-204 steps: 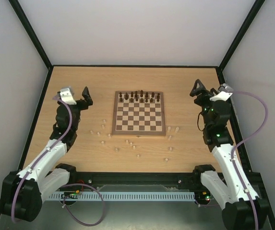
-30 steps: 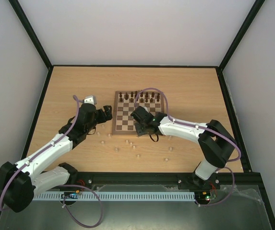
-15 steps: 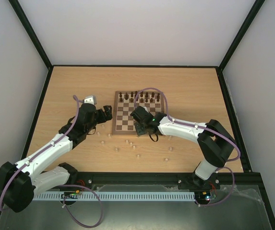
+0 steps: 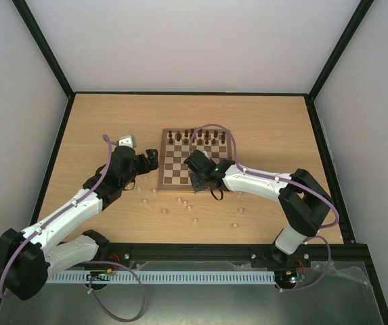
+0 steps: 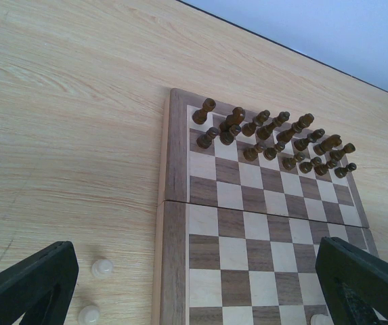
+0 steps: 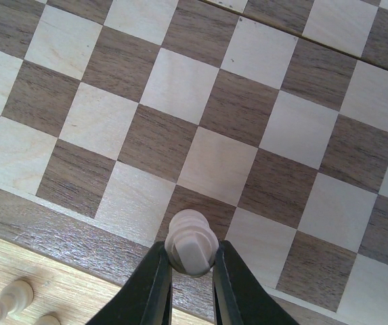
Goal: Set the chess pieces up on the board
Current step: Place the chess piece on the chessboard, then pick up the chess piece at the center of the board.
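Chess piece [image 6: 191, 242] pinched in the right tool [image 6: 191, 263] (left tool [image 4: 150, 161] spread) could topple if released tilted

Overhead camera high at near side, wrist cameras close — all sharing board [image 4: 177, 169]

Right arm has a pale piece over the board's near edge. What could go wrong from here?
The right gripper pinches the pale piece close to the board border: released there, it might land half off a square or topple. Just off that border lie loose pale pieces; a low retreat could knock them. The open left gripper hovers at the board's left side, so the arms might crowd.
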Available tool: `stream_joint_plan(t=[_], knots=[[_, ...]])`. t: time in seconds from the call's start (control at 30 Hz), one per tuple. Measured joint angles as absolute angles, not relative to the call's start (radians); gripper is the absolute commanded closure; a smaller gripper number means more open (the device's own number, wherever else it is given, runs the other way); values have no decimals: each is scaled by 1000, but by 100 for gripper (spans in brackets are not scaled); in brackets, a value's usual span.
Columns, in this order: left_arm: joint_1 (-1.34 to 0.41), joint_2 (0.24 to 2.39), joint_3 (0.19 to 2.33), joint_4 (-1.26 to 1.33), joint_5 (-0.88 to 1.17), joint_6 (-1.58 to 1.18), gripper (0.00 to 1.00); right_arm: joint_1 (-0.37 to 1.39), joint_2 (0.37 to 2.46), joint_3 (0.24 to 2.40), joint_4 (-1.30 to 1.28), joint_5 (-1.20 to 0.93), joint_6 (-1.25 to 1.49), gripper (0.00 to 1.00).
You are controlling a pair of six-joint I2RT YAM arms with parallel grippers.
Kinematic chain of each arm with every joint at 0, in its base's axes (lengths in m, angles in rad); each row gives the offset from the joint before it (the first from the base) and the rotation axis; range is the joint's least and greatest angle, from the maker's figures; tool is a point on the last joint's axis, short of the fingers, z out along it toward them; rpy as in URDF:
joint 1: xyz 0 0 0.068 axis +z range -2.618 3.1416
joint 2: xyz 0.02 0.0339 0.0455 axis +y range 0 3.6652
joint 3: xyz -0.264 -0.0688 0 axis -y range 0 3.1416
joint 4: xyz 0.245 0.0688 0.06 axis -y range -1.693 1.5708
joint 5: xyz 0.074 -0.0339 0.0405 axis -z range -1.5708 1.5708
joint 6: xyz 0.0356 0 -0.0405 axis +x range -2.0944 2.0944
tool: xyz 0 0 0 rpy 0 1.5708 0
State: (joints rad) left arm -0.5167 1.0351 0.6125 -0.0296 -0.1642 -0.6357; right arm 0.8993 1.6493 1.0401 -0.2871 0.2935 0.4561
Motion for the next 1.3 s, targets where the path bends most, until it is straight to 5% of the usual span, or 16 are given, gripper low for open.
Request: stream_joint_plan(t=[0.77,0.9,1.0,1.03,1.1,1.3], knots=[[-517,1035,612,-30,-161,-636,1,899,1609,1016,-285,294,453,70],[-517,1033,612,-30,-162,-636,1,899,1554,987,-266,287,449,61],[-517,1028,612,-30,-162,-636,1,899,1473,951,-249,281,445,44],[-517,1025,612,-29,-162,-636,1,899,1443,942,-244,283,447,35],[-517,1017,612,-29,-162,-636,1,899,1379,925,-230,292,448,1],[-517,1008,612,-28,-166,-640,1,897,1220,883,-210,406,461,1]])
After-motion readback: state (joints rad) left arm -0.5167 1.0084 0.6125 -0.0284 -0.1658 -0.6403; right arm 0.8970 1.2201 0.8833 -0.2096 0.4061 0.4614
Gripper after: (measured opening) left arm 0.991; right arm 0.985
